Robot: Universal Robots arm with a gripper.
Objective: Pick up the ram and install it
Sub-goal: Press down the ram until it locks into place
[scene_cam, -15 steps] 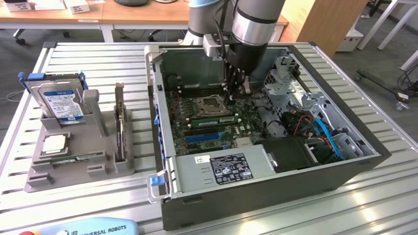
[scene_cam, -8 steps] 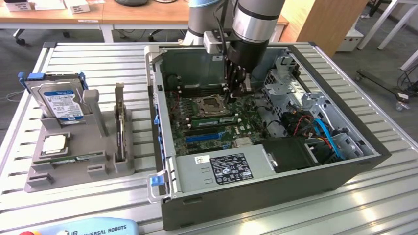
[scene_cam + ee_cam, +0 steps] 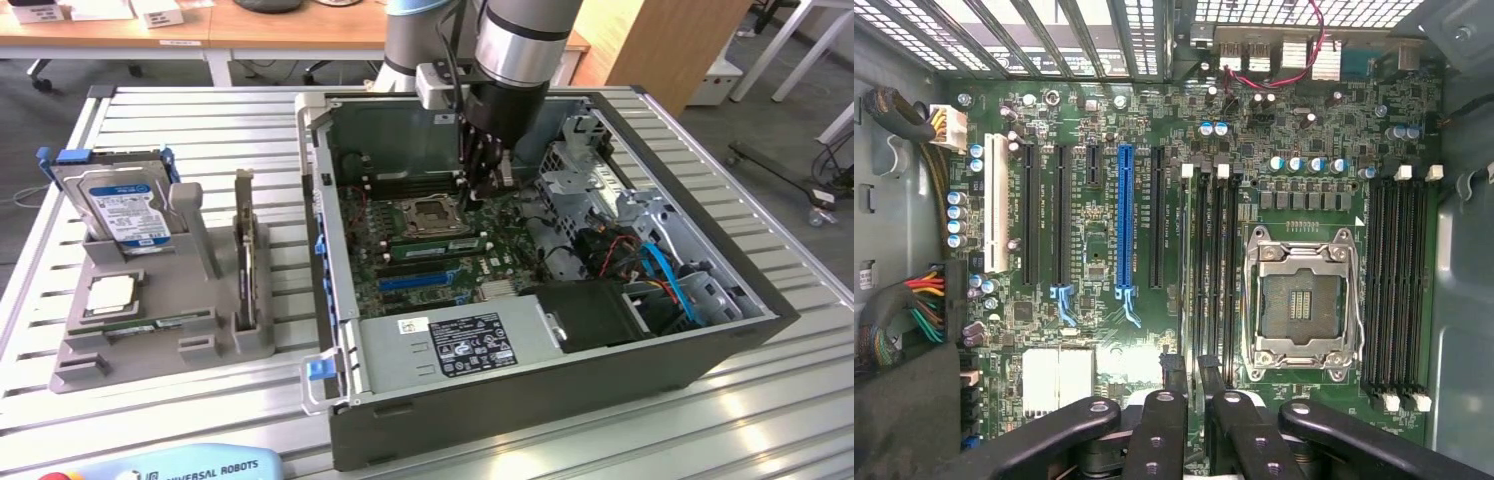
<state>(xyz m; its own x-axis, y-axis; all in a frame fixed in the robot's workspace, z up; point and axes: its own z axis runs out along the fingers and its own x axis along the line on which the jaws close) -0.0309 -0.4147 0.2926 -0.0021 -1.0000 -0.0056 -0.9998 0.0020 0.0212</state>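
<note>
The gripper (image 3: 471, 203) (image 3: 1191, 365) hangs beside the processor socket (image 3: 434, 213) (image 3: 1299, 300), at the end of the black slots (image 3: 1209, 270) edging it; case walls (image 3: 561, 400) stand well apart. Its grip is empty.

Robotics lab, slatted metal bench (image 3: 160, 110), wooden desks (image 3: 267, 30) behind
</note>
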